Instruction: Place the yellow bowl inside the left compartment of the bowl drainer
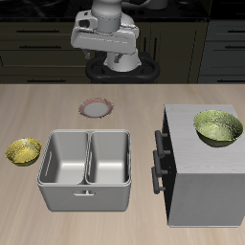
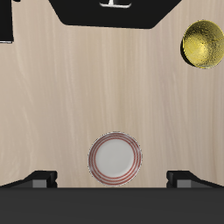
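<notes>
Hand (image 2: 112,179) open and empty above small plate (image 2: 115,158), yellow bowl (image 2: 205,44) cut off by frame edge.

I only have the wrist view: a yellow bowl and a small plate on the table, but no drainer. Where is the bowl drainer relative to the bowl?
Observer: The bowl drainer sits near the table's front edge, just beside the yellow bowl, with a small gap between them.
Operator: Which well is my target?
Observer: The left compartment is the well nearer the bowl; nothing shows inside it.
Operator: Anything else near the drainer?
Observer: A grey cabinet stands on the drainer's far side, with a larger yellow-green bowl on top.
</notes>
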Motion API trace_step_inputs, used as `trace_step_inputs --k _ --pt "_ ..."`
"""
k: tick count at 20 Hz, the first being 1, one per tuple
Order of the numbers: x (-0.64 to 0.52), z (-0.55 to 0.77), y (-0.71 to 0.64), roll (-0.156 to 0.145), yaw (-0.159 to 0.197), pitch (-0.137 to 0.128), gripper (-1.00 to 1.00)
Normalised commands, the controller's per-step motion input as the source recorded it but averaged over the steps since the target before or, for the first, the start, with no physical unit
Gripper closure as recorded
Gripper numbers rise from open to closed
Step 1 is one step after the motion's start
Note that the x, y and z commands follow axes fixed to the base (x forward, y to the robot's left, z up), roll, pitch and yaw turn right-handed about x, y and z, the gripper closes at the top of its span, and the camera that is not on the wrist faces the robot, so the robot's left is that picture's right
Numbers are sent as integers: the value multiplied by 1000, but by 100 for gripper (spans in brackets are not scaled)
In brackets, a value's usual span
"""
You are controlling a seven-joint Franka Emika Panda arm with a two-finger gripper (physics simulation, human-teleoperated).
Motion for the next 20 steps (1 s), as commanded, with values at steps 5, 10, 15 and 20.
trace_step_inputs --k 5,10,15,20 --pt "97 123 -242 -14 5 -26 -100" --pt "159 128 -283 41 -12 -21 -100" --pt "178 143 -345 36 -27 -23 -100" --pt "123 209 -273 30 35 -62 -100"
